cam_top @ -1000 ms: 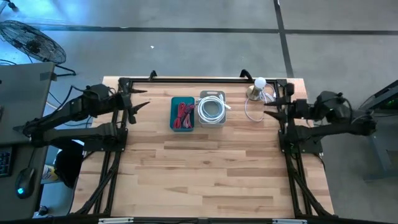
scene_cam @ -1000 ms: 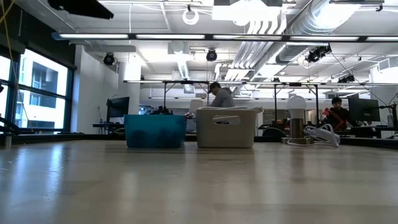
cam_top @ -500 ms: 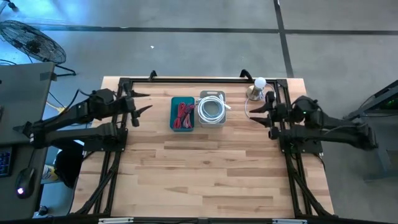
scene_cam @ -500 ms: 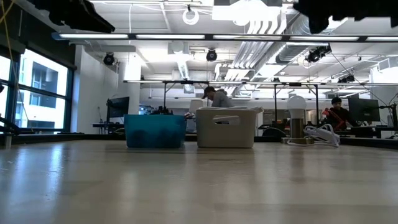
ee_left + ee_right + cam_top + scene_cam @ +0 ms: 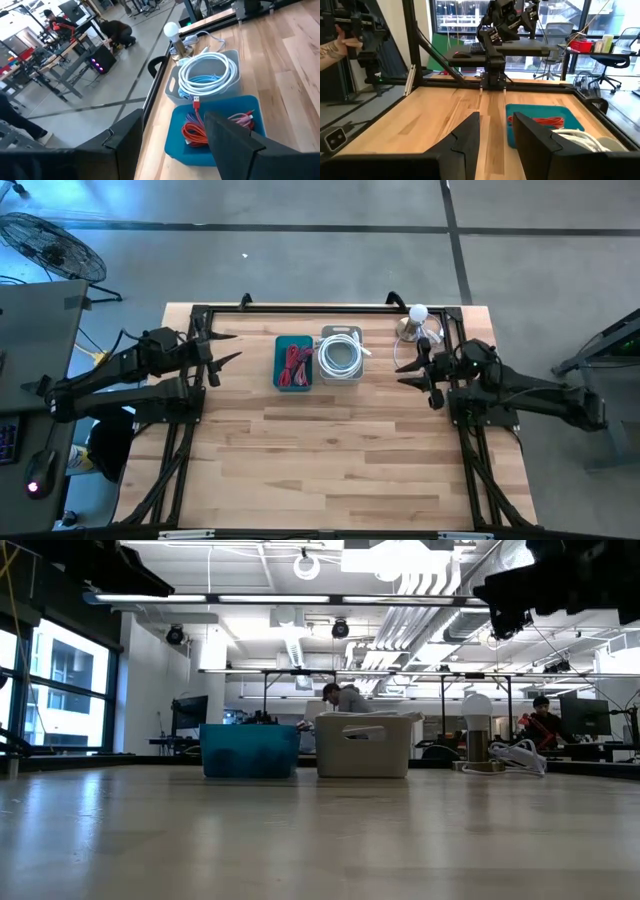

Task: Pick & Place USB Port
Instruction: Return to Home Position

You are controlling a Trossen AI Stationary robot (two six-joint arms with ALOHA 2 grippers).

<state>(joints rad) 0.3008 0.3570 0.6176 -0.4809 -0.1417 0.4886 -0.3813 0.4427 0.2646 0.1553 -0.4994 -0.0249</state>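
A blue bin (image 5: 293,364) holding red cables (image 5: 197,131) stands at the table's far middle. Beside it on the right stands a grey bin (image 5: 341,356) with a coiled white cable (image 5: 207,75). A red USB plug (image 5: 196,102) lies between the two coils. My left gripper (image 5: 228,345) hangs open above the table, left of the blue bin and pointing at it. My right gripper (image 5: 418,372) hangs open to the right of the grey bin, pointing toward the bins (image 5: 540,122). Nothing is between either pair of fingers.
A small lamp with a round white bulb (image 5: 415,320) and a loose white cord (image 5: 515,755) sits at the far right corner, just behind my right gripper. A black frame (image 5: 320,308) runs along the far edge. Bare wooden tabletop (image 5: 330,460) spreads over the near half.
My right gripper has come down and swung from the table's right edge toward the bins, rolling as it went; it now shows at the top of the low view. My left gripper has sunk a little. Both gaps look unchanged. The bins have not moved.
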